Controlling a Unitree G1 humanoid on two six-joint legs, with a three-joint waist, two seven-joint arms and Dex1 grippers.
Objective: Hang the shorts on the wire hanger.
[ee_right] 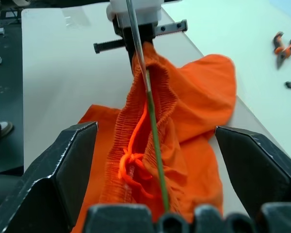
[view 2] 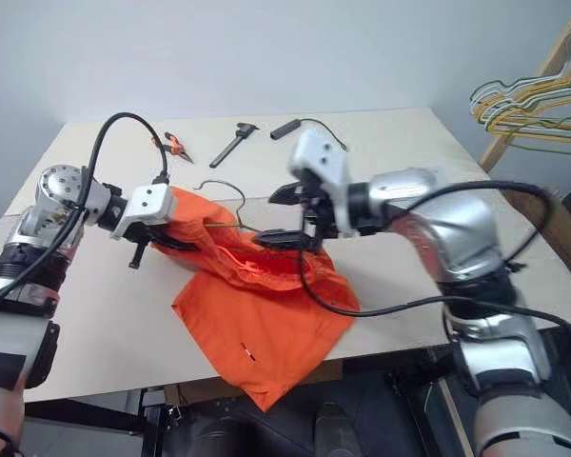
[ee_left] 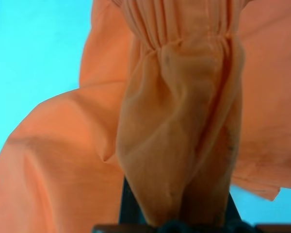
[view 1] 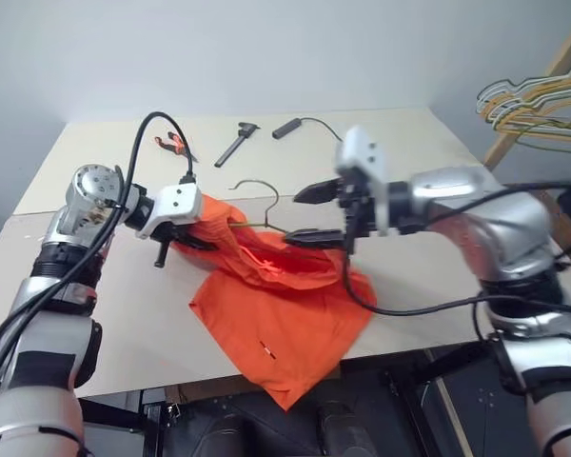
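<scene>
left tool (view 1: 186, 233) — clamped on the shorts' (view 1: 285, 314) waistband | right tool (view 1: 314, 214) — jaws wide, empty | wire hanger (view 1: 257, 205) threaded into waistband | shorts drape over the bench (view 1: 95, 286) front edge

The shorts (view 1: 285, 314) lie on the worktop (view 1: 428, 257) near its front edge, between both grippers. The wire hanger (view 1: 259, 205) lies partly inside them. Pliers (view 1: 174, 145) lie behind.

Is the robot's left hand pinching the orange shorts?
Yes. In the left wrist view the shorts bunch between the left gripper's fingers, waistband gathered.
</scene>
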